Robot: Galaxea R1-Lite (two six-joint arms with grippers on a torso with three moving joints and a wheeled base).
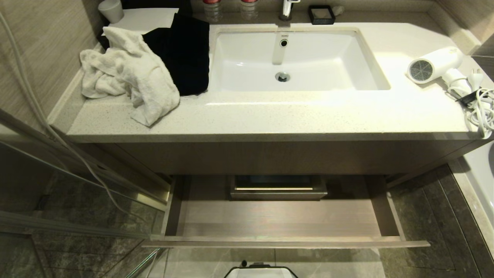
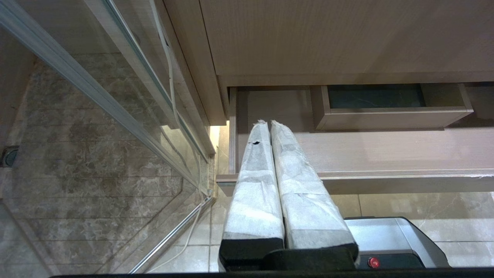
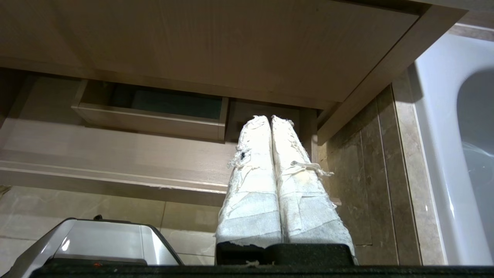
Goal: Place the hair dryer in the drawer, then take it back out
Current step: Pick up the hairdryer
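Hair dryer: white, lying on its side at the right end of the countertop, grey grille facing the sink; bundled cord and plug trailing just beside it at the counter's right edge.

Drawer: standing pulled open below the counter, interior bare wood-grain, boxed cutout sitting at the middle back.

Left gripper: hanging low in front of the drawer's left end, wrapped fingers pressing together, holding nothing.

Right gripper: hanging low before the drawer's right end, fingers closed against each other, holding nothing.

White towel: lying crumpled on the counter's left side, partly over a black cloth.

Robot base: showing at the near edge, on the floor in front of the drawer.
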